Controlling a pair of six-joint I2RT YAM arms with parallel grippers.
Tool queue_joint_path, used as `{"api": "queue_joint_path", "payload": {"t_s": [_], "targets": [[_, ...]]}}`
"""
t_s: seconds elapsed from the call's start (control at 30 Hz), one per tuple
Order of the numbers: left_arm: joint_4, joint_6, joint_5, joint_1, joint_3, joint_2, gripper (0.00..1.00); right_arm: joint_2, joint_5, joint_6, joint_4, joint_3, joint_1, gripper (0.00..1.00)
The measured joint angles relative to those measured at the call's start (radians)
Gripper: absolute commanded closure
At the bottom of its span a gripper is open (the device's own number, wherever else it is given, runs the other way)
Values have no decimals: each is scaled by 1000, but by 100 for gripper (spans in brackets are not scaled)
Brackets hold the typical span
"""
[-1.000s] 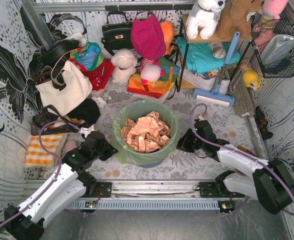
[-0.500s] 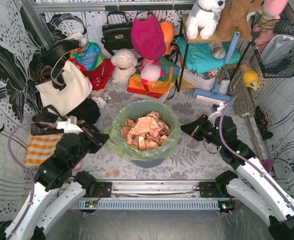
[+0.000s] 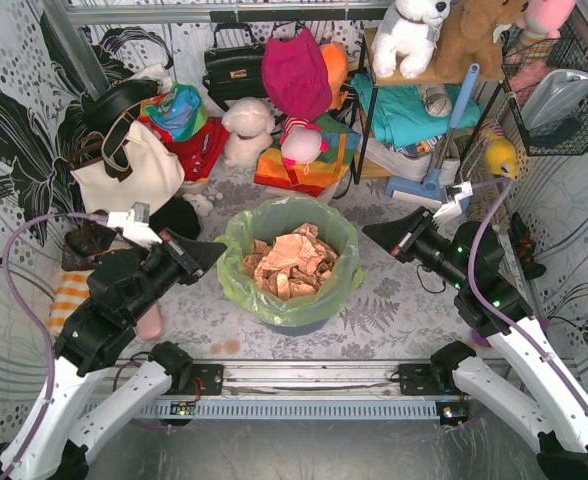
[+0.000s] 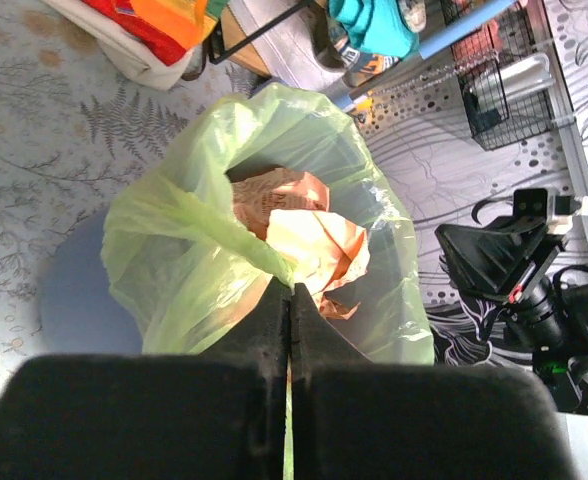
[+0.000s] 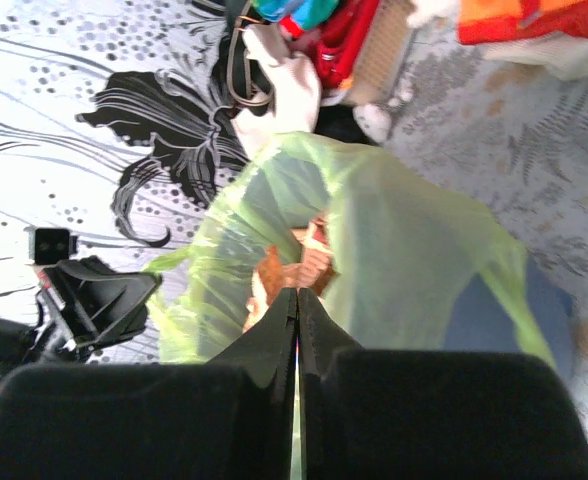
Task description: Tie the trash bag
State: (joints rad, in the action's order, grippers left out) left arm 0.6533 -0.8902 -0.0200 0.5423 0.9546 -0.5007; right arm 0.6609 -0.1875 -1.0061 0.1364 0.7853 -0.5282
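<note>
Floral table: left tool pinches trash bag, right tool is just off it

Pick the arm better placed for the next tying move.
Left, probably: the left gripper is shut on a raised fold of the trash bag, while the right gripper, also shut, looks just off its rim.

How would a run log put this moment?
left gripper: shut on rim of thin translucent light-green plastic trash bag | right gripper: shut just off opposite rim | bag: untied
</note>
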Motion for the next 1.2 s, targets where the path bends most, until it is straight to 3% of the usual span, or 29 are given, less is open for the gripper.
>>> {"api": "queue_joint_path", "payload": {"t_s": [0.27,0.4,0.53,0.83,1.2], "targets": [[-107,43,122,0,12,-114,100,92,-74,10,-50,80,0,100],[-100,58,131,0,13,-129,100,97,-11,34,121,118,0,71],[-77,59,130,0,11,-110,100,89,25,46,226,86,0,56],[-55,59,141,0,10,-89,100,179,-46,20,165,-177,0,53],[-51,58,164,0,-13,-95,100,263,-172,-34,-63,-310,0,58]]}}
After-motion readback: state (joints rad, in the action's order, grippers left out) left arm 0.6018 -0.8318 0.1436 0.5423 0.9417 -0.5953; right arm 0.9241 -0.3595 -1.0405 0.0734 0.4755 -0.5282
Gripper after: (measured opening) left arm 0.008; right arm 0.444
